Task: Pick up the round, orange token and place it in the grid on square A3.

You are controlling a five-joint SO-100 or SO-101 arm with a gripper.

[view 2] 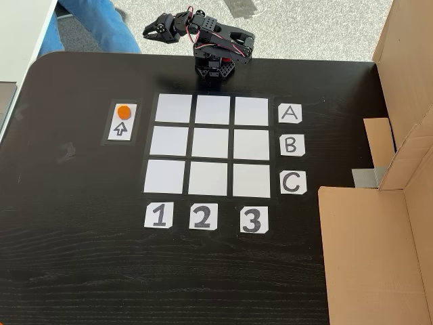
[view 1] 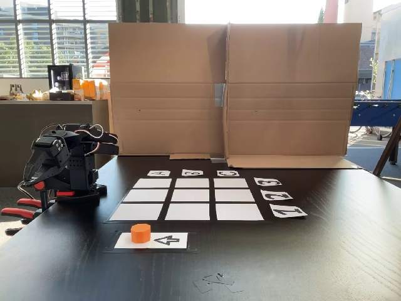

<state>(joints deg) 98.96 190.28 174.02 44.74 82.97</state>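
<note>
While the token sits on the white arrow card just beside the grid, nothing of the task appears done. In both fixed views the orange puck rests at the blunt end of the card, with the black arrow pointing at it, apart from every white cell. Square A3, the corner cell where the row lettered A meets the column numbered 3, lies bare; in a fixed view it is the far left cell, nearest the arm.

The arm is folded up at the tabletop edge beside the A row, its gripper hanging out past the edge, well apart from the token. The fingers seem shut and hold nothing, though at this size I cannot tell their state for sure.

Everything is left, in my judgement: reach across to the card, close on the puck, lift, carry it along the A row and set it down inside the corner cell.
</note>
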